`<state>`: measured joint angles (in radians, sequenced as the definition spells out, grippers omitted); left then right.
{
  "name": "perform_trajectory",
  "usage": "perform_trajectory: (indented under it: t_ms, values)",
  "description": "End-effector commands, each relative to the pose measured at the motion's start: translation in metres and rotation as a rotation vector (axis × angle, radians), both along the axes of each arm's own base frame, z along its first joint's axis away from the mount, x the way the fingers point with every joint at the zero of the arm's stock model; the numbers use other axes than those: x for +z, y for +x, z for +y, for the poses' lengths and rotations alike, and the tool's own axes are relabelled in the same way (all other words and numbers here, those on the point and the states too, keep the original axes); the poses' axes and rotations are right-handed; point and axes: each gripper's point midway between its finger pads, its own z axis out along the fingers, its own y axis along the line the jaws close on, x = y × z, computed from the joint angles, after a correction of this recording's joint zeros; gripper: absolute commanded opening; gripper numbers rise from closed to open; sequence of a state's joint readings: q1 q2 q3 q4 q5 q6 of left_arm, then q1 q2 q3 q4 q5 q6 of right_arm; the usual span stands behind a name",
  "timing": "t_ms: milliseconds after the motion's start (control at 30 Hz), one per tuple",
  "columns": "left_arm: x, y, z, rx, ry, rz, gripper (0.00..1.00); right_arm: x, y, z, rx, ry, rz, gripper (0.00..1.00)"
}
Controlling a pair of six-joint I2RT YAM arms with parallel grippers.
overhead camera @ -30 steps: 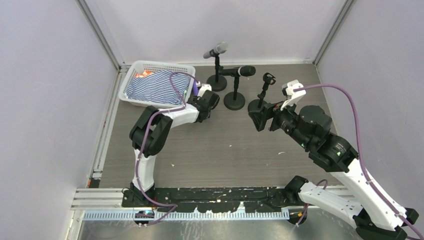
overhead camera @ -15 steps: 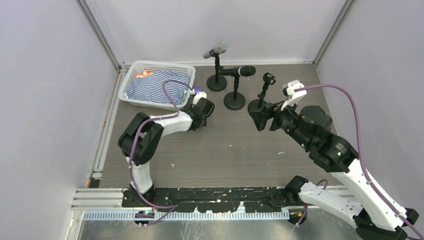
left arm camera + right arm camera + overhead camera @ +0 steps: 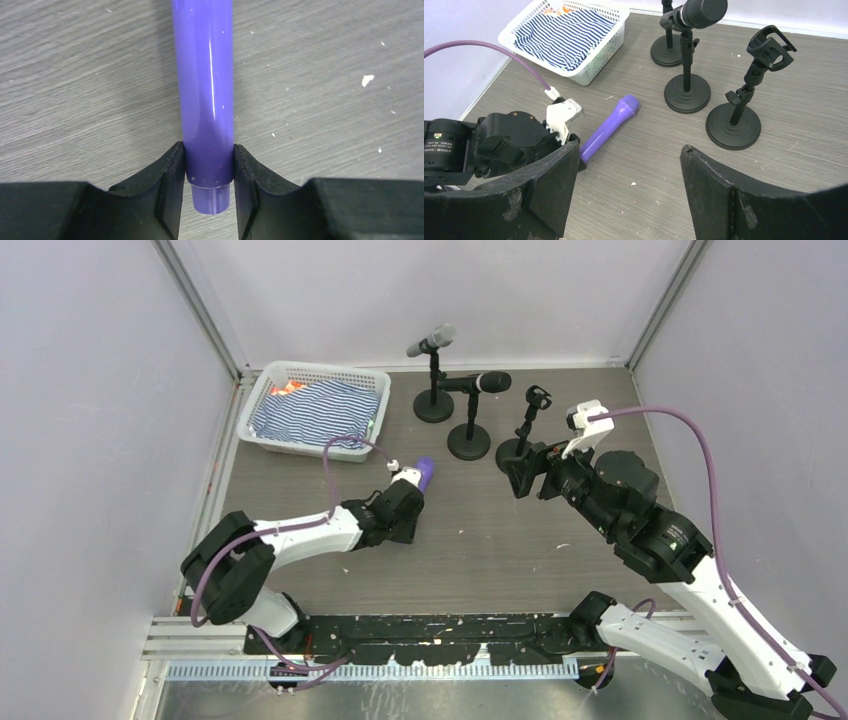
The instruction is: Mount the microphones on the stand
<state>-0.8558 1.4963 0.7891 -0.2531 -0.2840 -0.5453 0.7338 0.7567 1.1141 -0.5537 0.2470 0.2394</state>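
Observation:
A purple microphone is clamped at its handle end between the fingers of my left gripper. It lies low over the table with its head pointing away from the arm. The left wrist view shows the jaws pressed on both sides of the handle. In the right wrist view the purple microphone lies left of the stands. An empty stand with a black clip is at the back right. It is near my right gripper, which is open and empty. Two other stands hold a grey microphone and a black microphone.
A white basket with a striped cloth stands at the back left. The empty stand's round base and clip are in front of my right gripper. Grey walls close in the table on three sides.
My left arm has drawn back from beside the basket towards the near middle of the table, bringing the purple microphone with it. The right arm has stayed put.

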Motion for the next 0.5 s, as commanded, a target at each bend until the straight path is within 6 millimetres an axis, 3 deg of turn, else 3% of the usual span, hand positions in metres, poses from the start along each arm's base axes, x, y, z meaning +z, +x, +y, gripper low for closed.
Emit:
perform_trajectory:
  t_ms: [0, 133, 467]
  values:
    - [0.004, -0.012, -0.014, -0.088, -0.058, 0.028, 0.02, 0.008, 0.007, 0.001, -0.035, 0.041, -0.014, 0.78]
    - [-0.012, -0.021, -0.014, -0.105, -0.04, 0.093, 0.09, 0.007, 0.007, 0.004, -0.026, 0.042, 0.0, 0.78]
    - [-0.036, -0.017, -0.013, -0.063, 0.022, 0.144, 0.48, 0.005, 0.006, 0.005, -0.018, 0.031, 0.015, 0.78]
